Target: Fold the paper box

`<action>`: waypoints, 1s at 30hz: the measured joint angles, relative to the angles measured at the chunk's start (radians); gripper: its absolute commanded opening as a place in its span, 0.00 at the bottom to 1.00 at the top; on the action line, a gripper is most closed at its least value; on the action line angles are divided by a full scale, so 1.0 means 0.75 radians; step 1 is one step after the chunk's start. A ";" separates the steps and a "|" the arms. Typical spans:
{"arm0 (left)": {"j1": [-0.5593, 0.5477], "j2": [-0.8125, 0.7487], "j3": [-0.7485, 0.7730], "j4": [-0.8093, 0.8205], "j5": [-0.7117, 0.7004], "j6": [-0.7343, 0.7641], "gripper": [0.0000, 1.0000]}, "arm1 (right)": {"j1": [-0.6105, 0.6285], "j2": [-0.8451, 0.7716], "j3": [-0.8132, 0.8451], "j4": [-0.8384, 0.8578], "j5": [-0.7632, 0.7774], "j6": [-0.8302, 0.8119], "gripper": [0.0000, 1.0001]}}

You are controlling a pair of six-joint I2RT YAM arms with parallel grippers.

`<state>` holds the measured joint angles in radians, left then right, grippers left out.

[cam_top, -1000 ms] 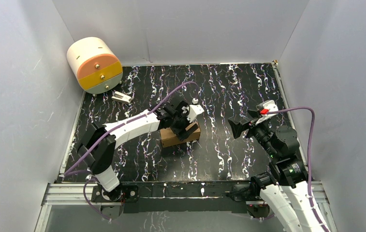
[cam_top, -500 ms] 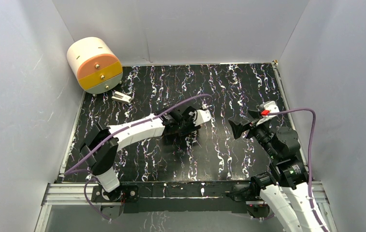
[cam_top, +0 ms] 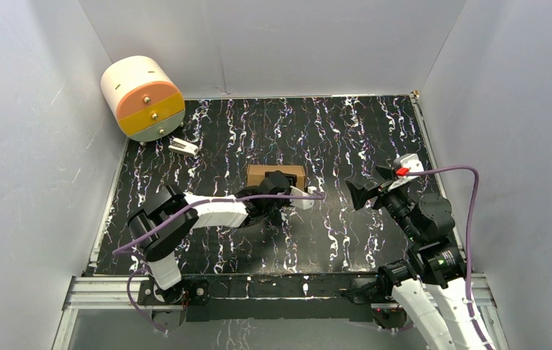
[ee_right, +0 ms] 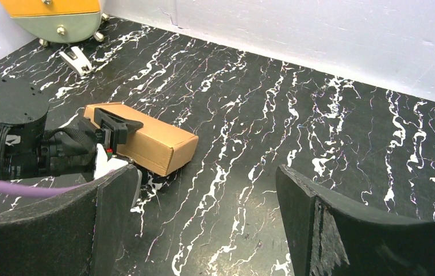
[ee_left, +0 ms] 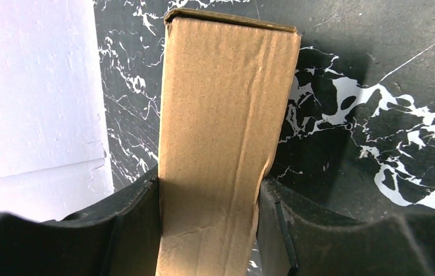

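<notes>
Mid-table, box [cam_top: 262, 173] lies flat, shifted toward far edge since a second ago; left gripper [ee_left: 208, 183] has closed, now pinching its sides. Right gripper [ee_right: 200, 172] spread, idle. Box looks folded, near done.

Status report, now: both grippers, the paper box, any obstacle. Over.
Left gripper shut on paper box, box lying on table. Right gripper open, empty, apart from box. Drawer unit in far left corner, out of the way.

White-shelled arms [cam_top: 211, 211] with black joints, purple cables [cam_top: 469, 197], black fingers [ee_right: 347, 230].
</notes>
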<state>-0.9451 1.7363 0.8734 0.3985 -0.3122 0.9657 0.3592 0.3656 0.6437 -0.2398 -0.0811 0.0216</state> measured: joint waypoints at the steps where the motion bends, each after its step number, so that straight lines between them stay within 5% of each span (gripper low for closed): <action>1: -0.004 0.006 -0.013 0.036 -0.005 0.011 0.52 | 0.000 0.000 0.000 0.000 0.001 0.000 0.98; 14: -0.109 0.008 -0.101 0.006 -0.059 -0.067 0.82 | 0.000 -0.020 -0.002 0.001 0.017 0.000 0.99; 30: -0.125 -0.129 0.165 -0.415 -0.016 -0.512 0.92 | 0.000 -0.020 -0.002 0.001 0.065 -0.001 0.99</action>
<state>-1.0386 1.6398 0.9970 0.0875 -0.3244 0.5816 0.3592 0.3504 0.6422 -0.2394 -0.0322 0.0212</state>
